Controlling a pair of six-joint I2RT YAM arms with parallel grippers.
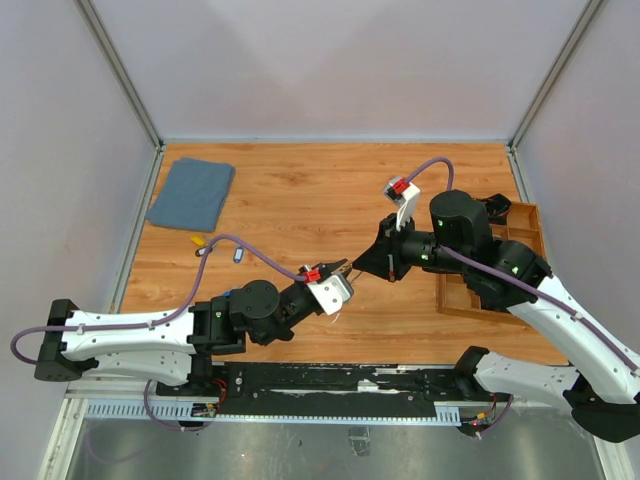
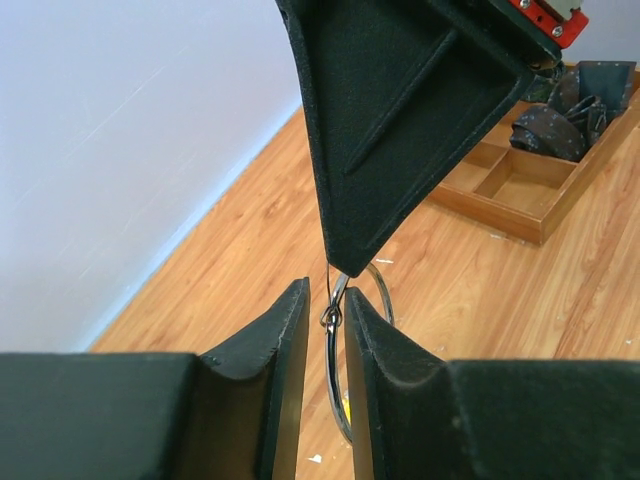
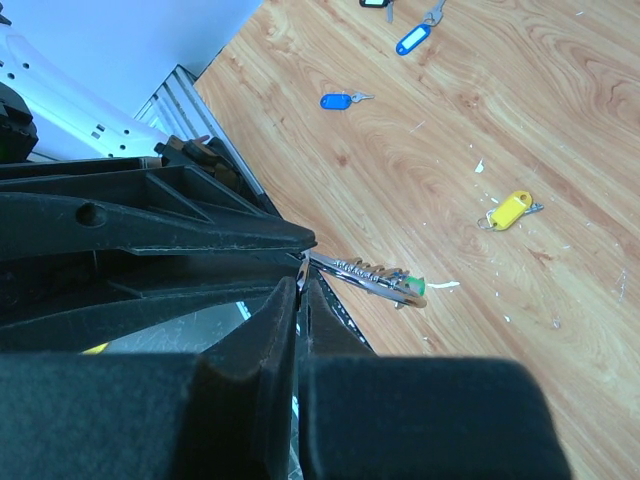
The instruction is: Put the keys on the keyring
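1. Wood-grain counter (image 1: 330,190) between pale walls is your stage. The work is above its middle, where the two arms meet tip to tip.
2. Your right jaws are pressed together on the upper edge of the keyring (image 2: 329,375) and carry it clear of the counter.
3. Your left jaws stand slightly apart. The ring's wire runs through the gap between the fingers (image 2: 270,340) with counter showing on either side, so they straddle it rather than clamp it.
4. A small metal knot (image 2: 330,318) sits on the wire in that gap. It is too small to tell whether it is the ring's split end or a key's eye.
5. From the right wrist the ring reads as a thin silver sliver with a green piece (image 3: 414,287) at its far end. You cannot tell whether that is a key already threaded.
6. Further out, a yellow-tagged key (image 3: 512,210) and two blue-tagged keys (image 3: 340,100) (image 3: 411,40) lie loose on the counter, well apart from the ring.
7. A wooden tray (image 1: 527,212) sits at the right edge and a blue cloth (image 1: 192,192) at the far left.
8. You look to be in the ring-handling step, with most keys not yet on.
9. The next move likely calls for a firm, steady right-hand pinch. The left jaws can then work the split open or leave to fetch a key without twisting the wire.
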